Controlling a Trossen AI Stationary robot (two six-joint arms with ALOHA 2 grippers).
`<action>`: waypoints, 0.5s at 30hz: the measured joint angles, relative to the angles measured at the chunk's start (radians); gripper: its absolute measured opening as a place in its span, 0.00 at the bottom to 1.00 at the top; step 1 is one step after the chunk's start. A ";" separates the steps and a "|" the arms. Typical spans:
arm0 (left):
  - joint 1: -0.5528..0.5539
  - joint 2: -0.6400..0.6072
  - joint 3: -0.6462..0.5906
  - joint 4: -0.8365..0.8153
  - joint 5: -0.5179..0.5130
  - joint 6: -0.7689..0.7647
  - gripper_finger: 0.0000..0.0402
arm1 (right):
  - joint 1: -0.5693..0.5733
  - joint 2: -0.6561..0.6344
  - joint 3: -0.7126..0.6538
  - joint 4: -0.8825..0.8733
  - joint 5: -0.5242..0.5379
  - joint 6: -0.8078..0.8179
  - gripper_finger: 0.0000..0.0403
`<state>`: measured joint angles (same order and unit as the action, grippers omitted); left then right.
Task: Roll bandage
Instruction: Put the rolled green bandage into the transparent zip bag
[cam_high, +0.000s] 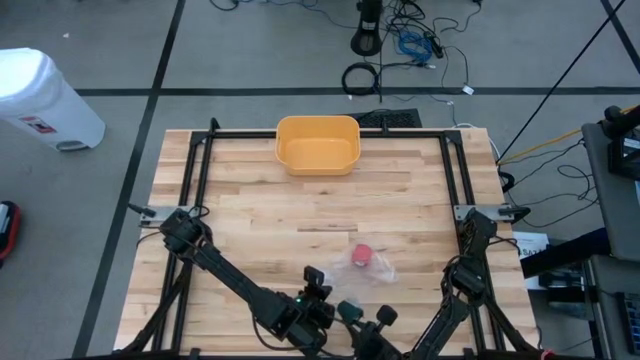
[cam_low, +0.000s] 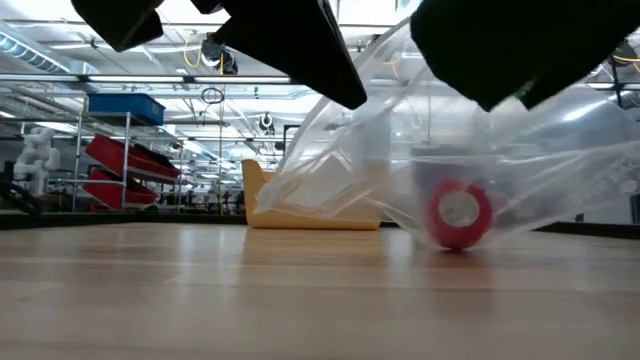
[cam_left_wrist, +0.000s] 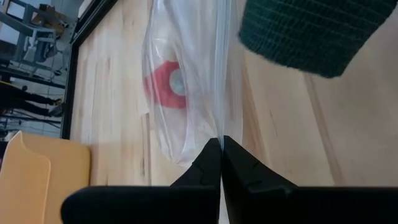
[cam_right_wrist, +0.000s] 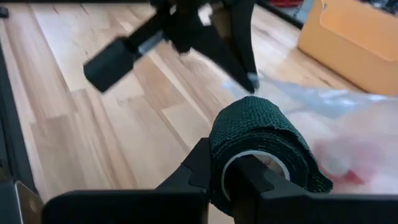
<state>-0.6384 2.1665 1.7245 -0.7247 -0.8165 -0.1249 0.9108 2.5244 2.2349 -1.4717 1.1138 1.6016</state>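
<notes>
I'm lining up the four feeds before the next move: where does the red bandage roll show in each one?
High view: red bandage roll in the clear bag, centre-right, nearer the arms than the yellow bin.
Low view: right of centre, standing on edge inside the bag.
Left wrist view: upper left-centre, behind plastic.
Right wrist view: red blur at right.
Shared landmark: the yellow bin.

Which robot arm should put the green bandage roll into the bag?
The right one. Its gripper already holds the green roll, while the left gripper is shut on the plastic bag's edge, holding it.
</notes>
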 joint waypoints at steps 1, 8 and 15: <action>-0.002 -0.004 0.000 -0.007 0.000 -0.001 0.00 | 0.000 0.000 0.000 -0.003 -0.012 0.005 0.06; -0.006 -0.019 0.000 -0.010 -0.009 -0.022 0.00 | 0.001 0.000 0.000 0.026 -0.023 0.005 0.06; 0.000 -0.018 0.000 -0.016 -0.013 -0.027 0.00 | 0.006 0.000 0.000 0.148 0.108 -0.107 0.06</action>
<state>-0.6388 2.1483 1.7245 -0.7412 -0.8291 -0.1524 0.9165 2.5244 2.2349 -1.3240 1.2217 1.4947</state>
